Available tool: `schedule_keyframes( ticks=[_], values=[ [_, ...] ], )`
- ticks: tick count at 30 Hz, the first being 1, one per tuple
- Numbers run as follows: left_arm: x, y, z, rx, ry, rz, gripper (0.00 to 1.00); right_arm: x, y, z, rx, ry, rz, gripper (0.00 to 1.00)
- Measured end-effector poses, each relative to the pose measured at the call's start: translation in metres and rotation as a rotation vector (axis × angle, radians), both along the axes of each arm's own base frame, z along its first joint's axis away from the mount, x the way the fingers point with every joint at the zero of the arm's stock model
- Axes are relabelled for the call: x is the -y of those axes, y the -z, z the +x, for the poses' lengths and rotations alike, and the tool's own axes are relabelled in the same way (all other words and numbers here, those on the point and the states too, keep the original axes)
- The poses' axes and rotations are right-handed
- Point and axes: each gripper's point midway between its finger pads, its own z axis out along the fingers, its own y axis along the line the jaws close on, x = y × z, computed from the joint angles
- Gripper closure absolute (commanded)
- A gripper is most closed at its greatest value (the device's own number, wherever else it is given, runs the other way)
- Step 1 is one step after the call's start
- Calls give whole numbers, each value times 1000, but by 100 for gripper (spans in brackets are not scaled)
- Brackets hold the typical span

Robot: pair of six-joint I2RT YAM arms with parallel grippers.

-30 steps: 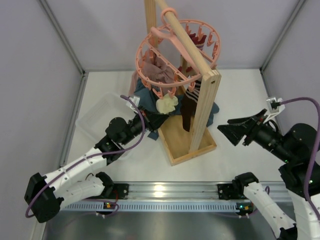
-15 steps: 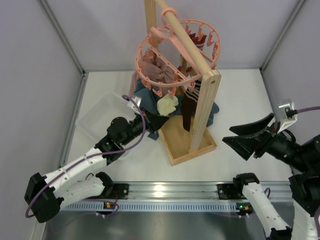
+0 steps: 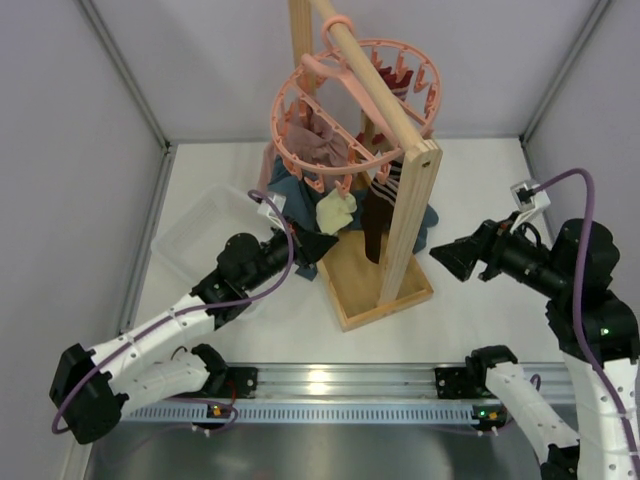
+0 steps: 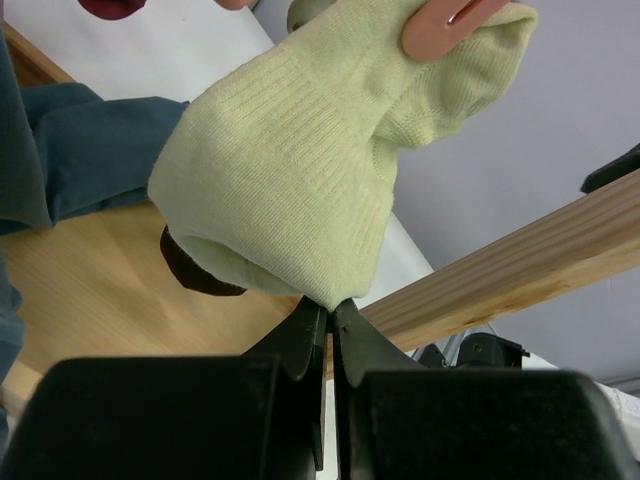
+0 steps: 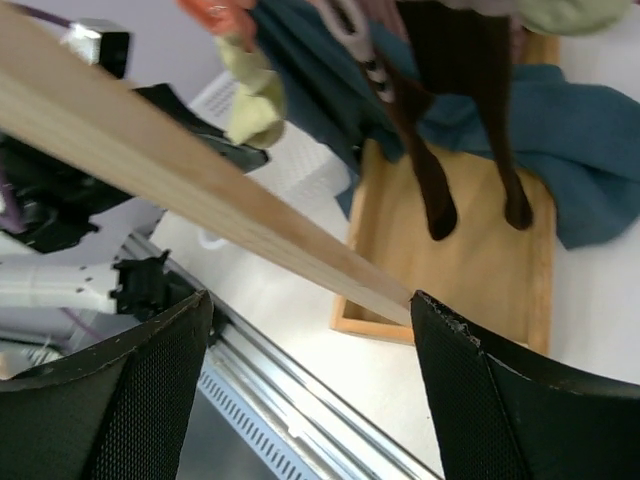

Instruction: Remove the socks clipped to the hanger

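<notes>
The salmon-pink hanger (image 3: 352, 98) hangs from the wooden rack's top bar. A pale cream sock (image 3: 335, 209) (image 4: 290, 170) dangles from a pink peg (image 4: 452, 14). My left gripper (image 3: 326, 243) (image 4: 331, 306) is just under it, shut on the sock's lowest fold. A dark brown sock (image 3: 377, 225) (image 5: 440, 140) and a striped sock (image 5: 362, 48) hang beside it. My right gripper (image 3: 447, 258) (image 5: 310, 335) hovers open right of the rack, holding nothing, and the wooden post crosses its view. The cream sock (image 5: 250, 95) shows there too.
The wooden rack post (image 3: 412, 215) stands on a wooden base tray (image 3: 360, 300) (image 5: 480, 280). A blue-grey cloth (image 3: 295, 195) (image 5: 590, 140) is draped over the tray's far side. A clear plastic bin (image 3: 200, 235) sits left of the rack, behind my left arm.
My right arm swung down and out, then back up toward the rack, its jaws a little wider. My left gripper stayed shut at the cream sock, barely moving.
</notes>
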Motion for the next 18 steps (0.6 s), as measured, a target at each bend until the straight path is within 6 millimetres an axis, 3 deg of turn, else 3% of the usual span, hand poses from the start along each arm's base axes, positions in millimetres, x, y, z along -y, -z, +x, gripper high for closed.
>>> schedule_keyframes(
  ticks=[4,12,18],
  values=[
    [0,5,0,-11,0,13,100,14,25,9,-28,96,-50,22],
    [-1,9,1,-15,-3,30,100,21,25,6,4,132,-68,21],
    [-3,8,-1,-9,-4,35,100,13,29,5,-24,84,-51,21]
  ],
)
